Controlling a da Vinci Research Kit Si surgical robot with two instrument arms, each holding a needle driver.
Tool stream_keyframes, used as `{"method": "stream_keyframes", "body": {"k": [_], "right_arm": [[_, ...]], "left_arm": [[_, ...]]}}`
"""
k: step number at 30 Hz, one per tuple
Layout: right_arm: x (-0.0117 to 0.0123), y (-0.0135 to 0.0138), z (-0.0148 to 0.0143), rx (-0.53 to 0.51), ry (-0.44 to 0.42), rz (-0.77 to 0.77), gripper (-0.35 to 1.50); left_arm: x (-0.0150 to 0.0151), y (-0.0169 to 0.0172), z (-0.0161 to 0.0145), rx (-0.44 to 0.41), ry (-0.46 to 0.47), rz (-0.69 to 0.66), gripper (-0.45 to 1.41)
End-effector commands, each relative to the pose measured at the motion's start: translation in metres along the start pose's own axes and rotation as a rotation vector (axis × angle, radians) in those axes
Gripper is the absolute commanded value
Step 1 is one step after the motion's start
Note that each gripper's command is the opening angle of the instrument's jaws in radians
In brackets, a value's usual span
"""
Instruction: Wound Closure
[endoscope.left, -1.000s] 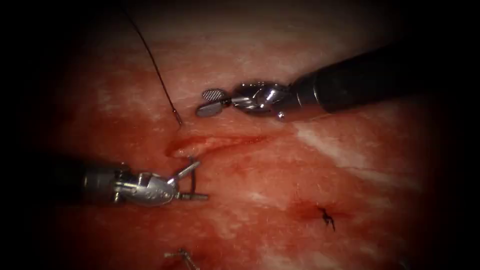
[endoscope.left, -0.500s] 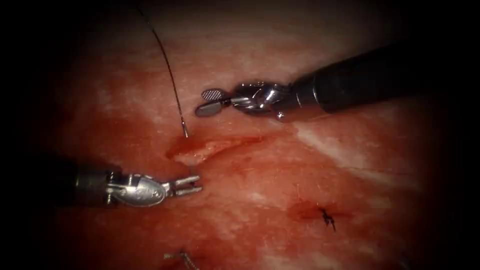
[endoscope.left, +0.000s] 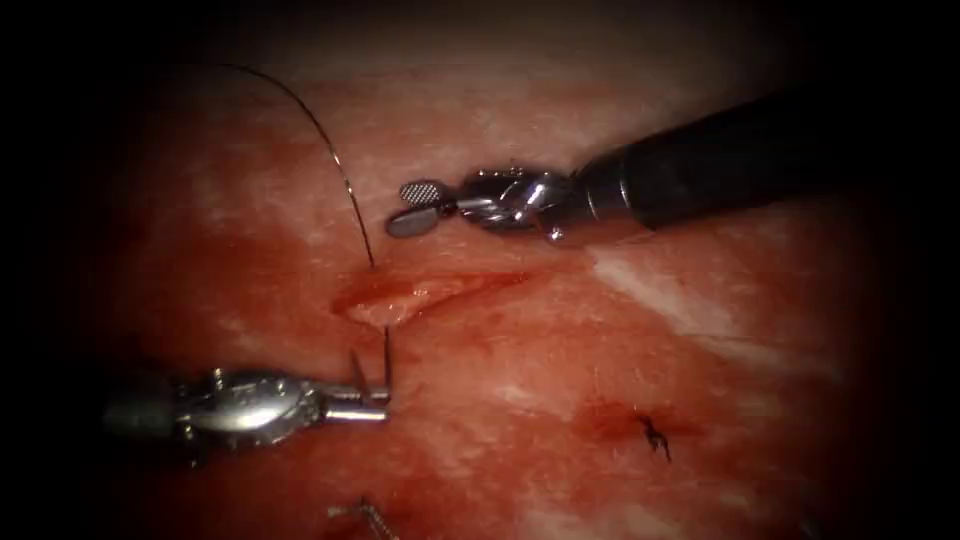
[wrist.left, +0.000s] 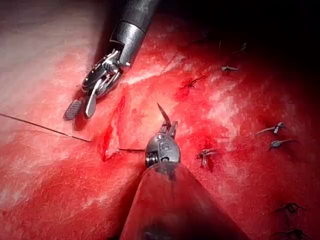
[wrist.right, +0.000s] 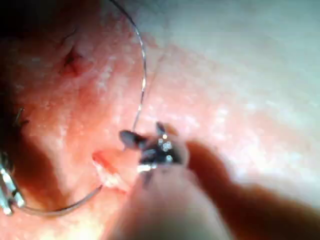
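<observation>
Endoscope view: the left tool (endoscope.left: 370, 400) is closed on the needle (endoscope.left: 385, 355) near its pointed end, just below the cut (endoscope.left: 420, 290). The needle's rear part is in the tissue (endoscope.left: 700, 330) at the cut, and thread (endoscope.left: 320, 135) trails up and away above it. The right tool (endoscope.left: 415, 207) stands open, holding nothing, above the cut.

Left wrist view: the needle tip (wrist.left: 162, 114) sticks up from the left tool (wrist.left: 167, 131) — finished stitches (wrist.left: 206, 156) lie nearby.

Right wrist view: the needle (wrist.right: 65, 207) curves out of the cut (wrist.right: 107, 172), so this stitch is unfinished — no knot yet.

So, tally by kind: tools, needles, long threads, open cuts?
Needle drivers: 2 (left needle driver holds the needle near its tip; right needle driver holds nothing, fingers open)
Needle: 1, tail apparently in the cut's edge
Thread: 1
Cut: 1
Total: 5
</observation>
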Motion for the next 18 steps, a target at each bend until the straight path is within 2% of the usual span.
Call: {"method": "stream_keyframes", "body": {"k": [1,3,5,6,8,12,15,18], "right_arm": [[-0.0006,0.0000,0.0006,0.002,-0.001,0.000,0.83],[-0.0007,-0.0001,0.0005,0.003,-0.002,-0.002,0.83],[-0.0009,-0.0001,0.0003,0.004,-0.003,-0.003,0.83],[-0.0010,-0.0002,0.0002,0.005,-0.004,-0.003,0.83],[-0.0012,-0.0005,0.0000,0.007,-0.005,-0.004,0.83],[-0.0017,-0.0013,-0.0003,0.009,-0.006,-0.006,0.83],[-0.0019,-0.0024,-0.0008,0.014,-0.009,-0.005,0.79],[-0.0018,-0.0030,-0.0013,0.019,-0.010,-0.014,0.79]], "left_arm": [[-0.0006,0.0004,0.0002,-0.012,-0.005,-0.006,-0.45],[-0.0003,0.0009,0.0001,-0.028,-0.006,-0.008,-0.45],[0.0001,0.0016,0.0000,-0.030,-0.006,0.067,-0.45],[0.0005,0.0022,-0.0001,-0.017,-0.011,0.177,-0.45],[0.0011,0.0029,0.0000,-0.009,-0.030,0.308,-0.45],[0.0023,0.0036,0.0001,0.016,-0.041,0.488,-0.45],[0.0042,0.0036,0.0000,0.086,-0.072,0.665,-0.45],[0.0054,0.0030,-0.0005,0.126,-0.095,0.753,-0.45]]}}
